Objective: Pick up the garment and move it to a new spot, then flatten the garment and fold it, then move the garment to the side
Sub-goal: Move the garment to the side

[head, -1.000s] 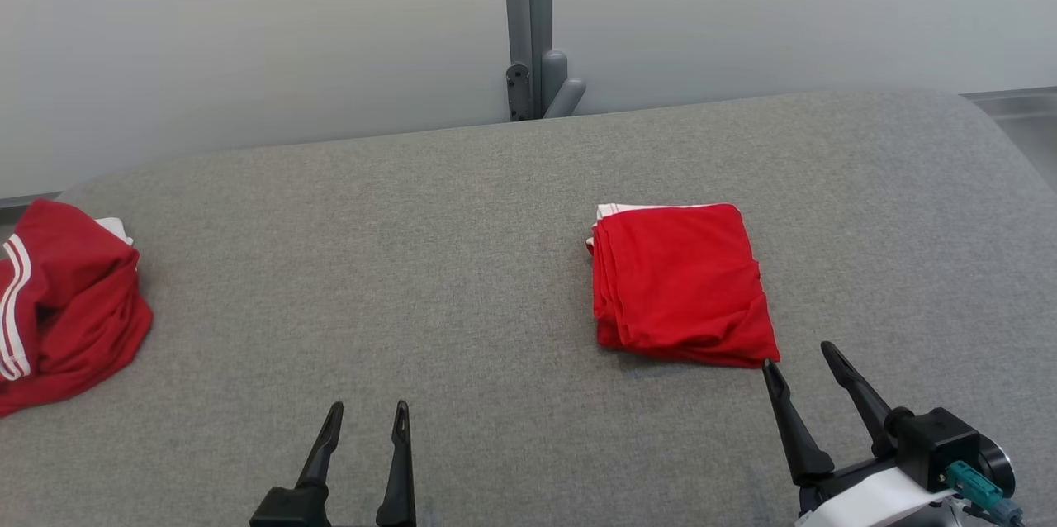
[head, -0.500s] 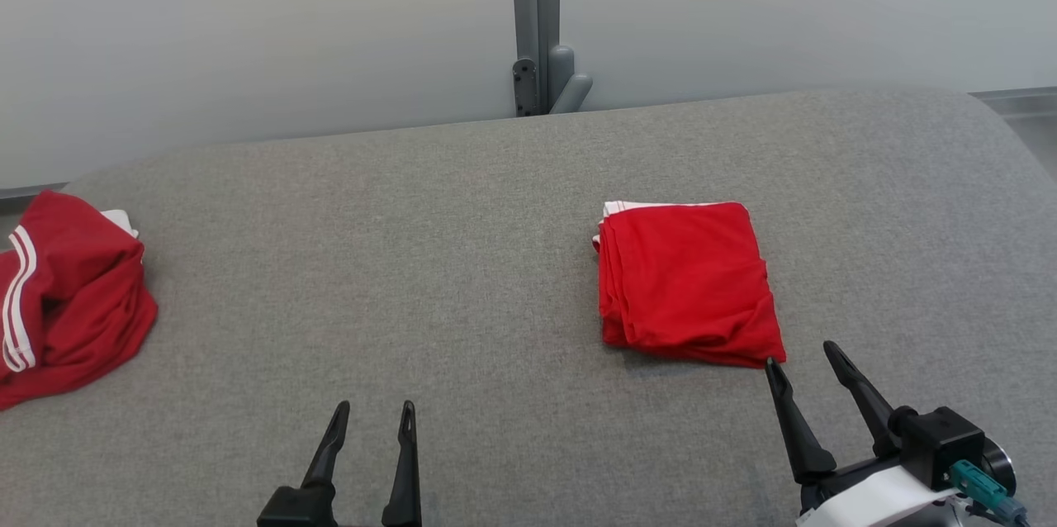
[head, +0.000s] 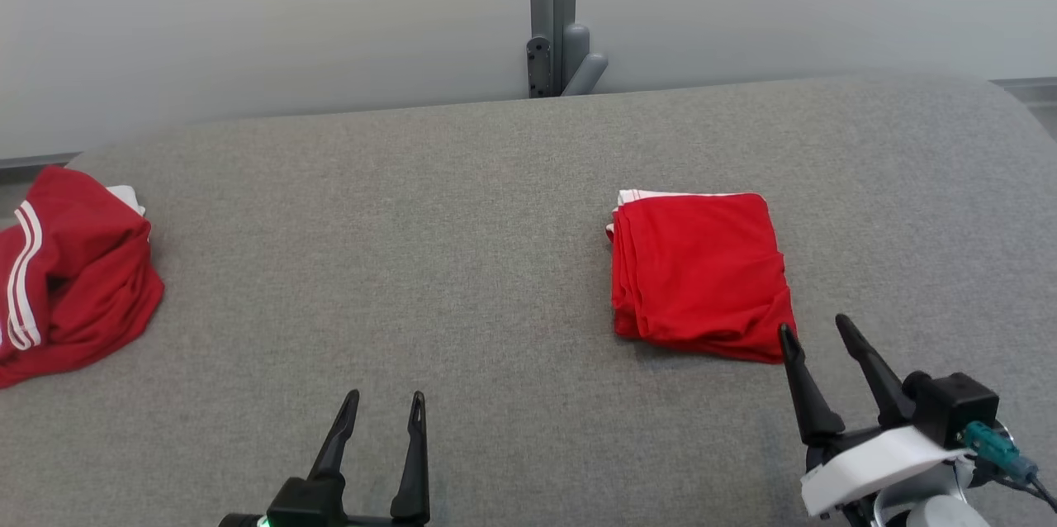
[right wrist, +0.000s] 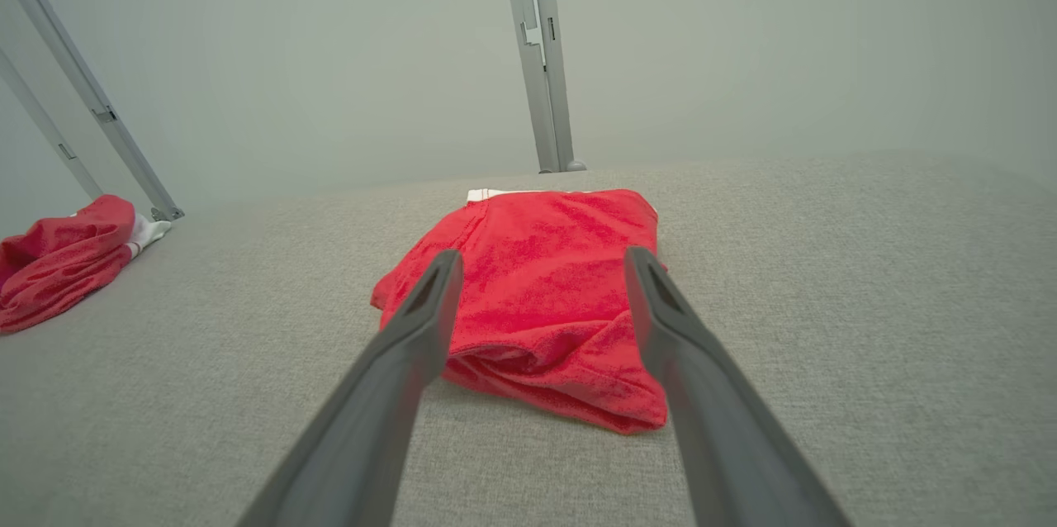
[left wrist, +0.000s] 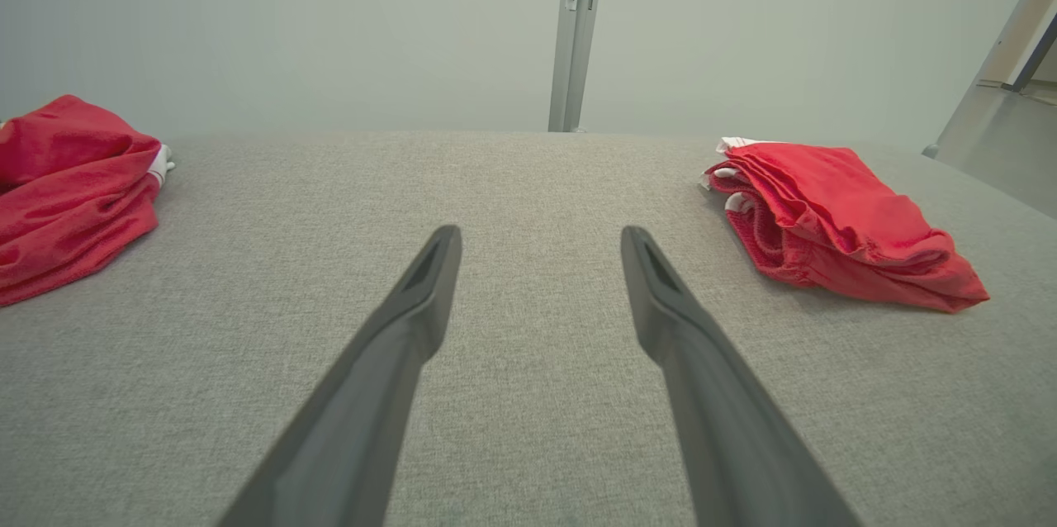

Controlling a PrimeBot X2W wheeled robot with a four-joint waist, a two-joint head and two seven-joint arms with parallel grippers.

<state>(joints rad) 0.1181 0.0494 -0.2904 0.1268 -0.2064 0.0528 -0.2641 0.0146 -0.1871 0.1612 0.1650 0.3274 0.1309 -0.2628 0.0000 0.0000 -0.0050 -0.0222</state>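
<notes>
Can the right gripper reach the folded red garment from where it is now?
Probably yes: the right gripper is open and aimed at the folded red garment just ahead, with nothing between them.

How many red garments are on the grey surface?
2. The folded garment lies right of centre, just beyond the right gripper; the crumpled garment sits at the far left edge, partly cut off.
</notes>
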